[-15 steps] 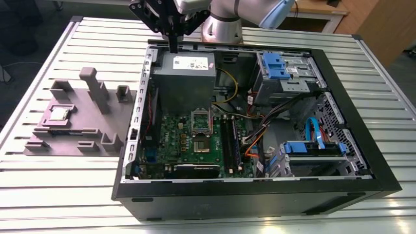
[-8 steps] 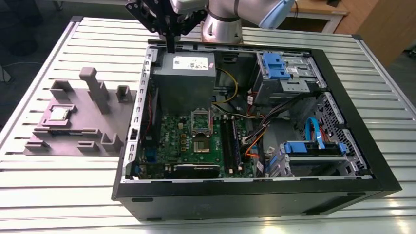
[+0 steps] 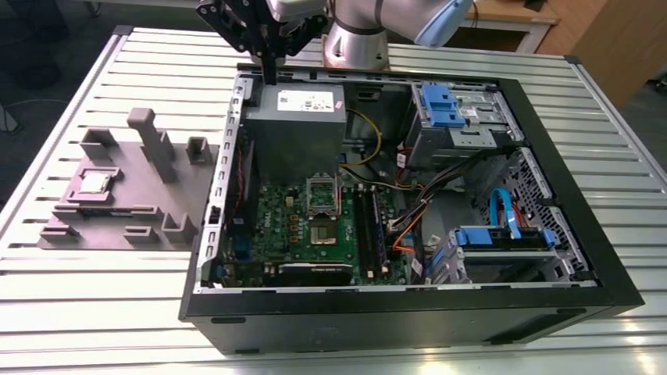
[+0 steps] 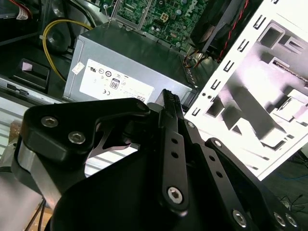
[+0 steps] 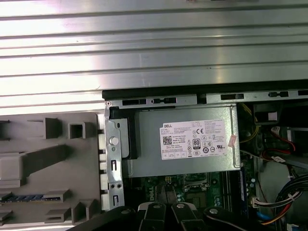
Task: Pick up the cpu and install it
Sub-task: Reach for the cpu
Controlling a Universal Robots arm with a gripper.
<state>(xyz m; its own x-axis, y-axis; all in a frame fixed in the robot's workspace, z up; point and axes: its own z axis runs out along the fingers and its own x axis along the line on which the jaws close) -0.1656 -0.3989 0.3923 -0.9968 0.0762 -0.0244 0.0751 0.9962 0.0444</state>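
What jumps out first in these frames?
The open computer case dominates the table, its green motherboard exposed. The gripper hangs over the grey power supply at the case's far end, while the cpu sits in a grey fixture at the exterior view's left.

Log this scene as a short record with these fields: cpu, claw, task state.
cpu: the cpu lies in the grey fixture at the exterior view's left, outside the computer case.
claw: the claw is shut and holds nothing, up near the power supply at the case's rim.
task state: cpu not picked up, not on the motherboard.
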